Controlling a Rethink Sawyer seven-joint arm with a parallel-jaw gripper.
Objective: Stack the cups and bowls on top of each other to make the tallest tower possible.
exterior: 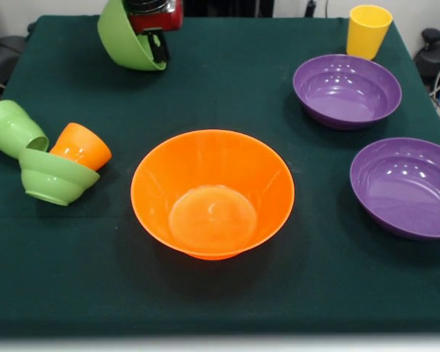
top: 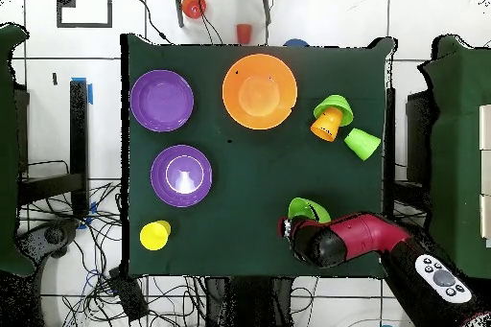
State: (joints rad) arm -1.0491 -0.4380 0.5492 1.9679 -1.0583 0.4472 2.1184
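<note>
Fingers of the gripper [exterior: 158, 45] pinch the rim of the medium green bowl [exterior: 125, 38], tilted above the bench's [exterior: 220, 88] far left. Judged next: carry it over the large orange bowl [exterior: 213, 192], level it, and release.

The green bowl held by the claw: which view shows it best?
The front view: the green bowl hangs tilted in the claw, its outer wall and rim plain. In the overhead view only a green crescent shows beside the red arm.
</note>
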